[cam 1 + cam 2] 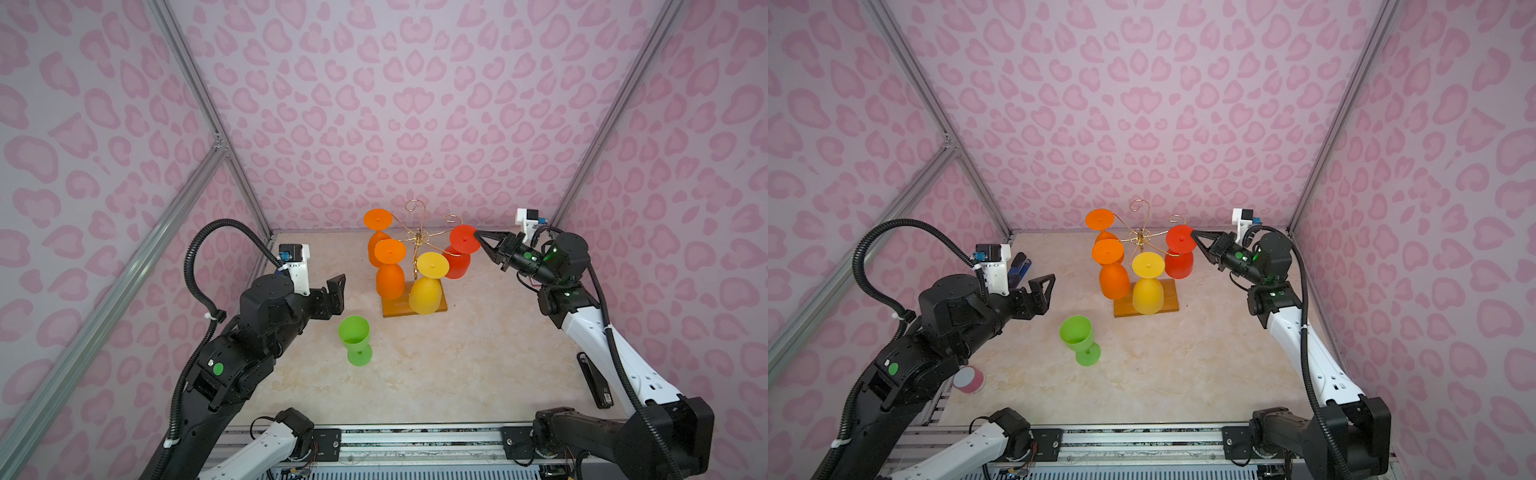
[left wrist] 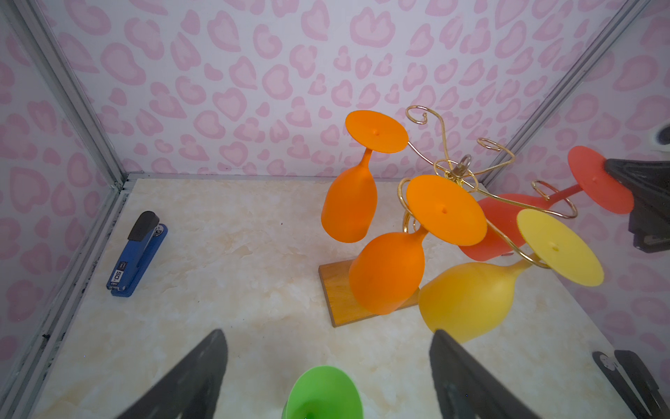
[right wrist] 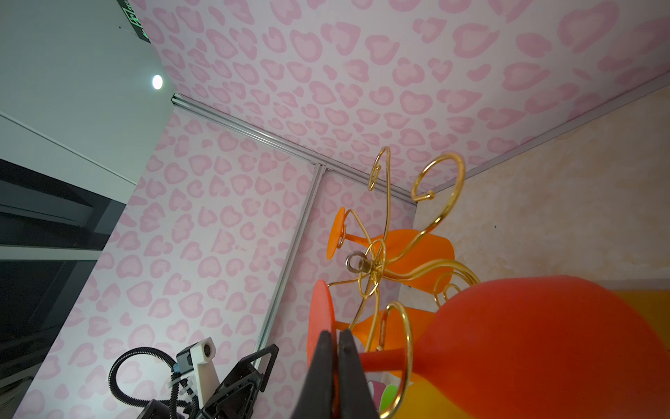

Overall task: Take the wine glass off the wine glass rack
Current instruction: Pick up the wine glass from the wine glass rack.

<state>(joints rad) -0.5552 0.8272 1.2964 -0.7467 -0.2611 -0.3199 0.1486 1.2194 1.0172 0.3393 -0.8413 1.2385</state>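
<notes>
matte red glass (image 1: 457, 264) hangs bowl-down on gold wire rack (image 1: 390, 308), disc foot pinched by right end effector (image 1: 477, 234); left end effector (image 2: 326, 341) released.

Robot lab cell: aluminium frame (image 1: 193, 83), pink printed walls (image 1: 415, 104)

Pink heart-print walls (image 1: 415, 104), aluminium frame posts (image 1: 199, 91), cream marble-look floor (image 1: 457, 365), round ceiling light (image 3: 157, 82)

"50" on blue stapler (image 2: 136, 254) label
</notes>
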